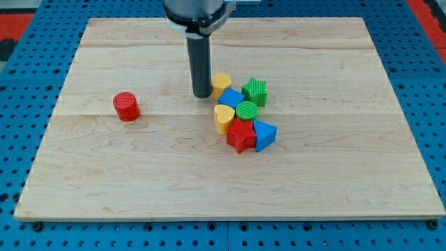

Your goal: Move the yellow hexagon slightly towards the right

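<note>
The yellow hexagon [221,83] sits at the top of a tight cluster of blocks near the board's middle. My tip [202,95] stands just to the view's left of it, touching or nearly touching its side. Below the hexagon lies a blue block [231,98], with a green star [256,90] to its right. A yellow heart [224,117], a green cylinder [247,111], a red star [242,134] and a blue triangular block [264,134] fill the lower part of the cluster.
A red cylinder [127,106] stands alone at the view's left. The wooden board [139,174] lies on a blue perforated table [21,230]. The arm's dark body [196,12] hangs over the board's top edge.
</note>
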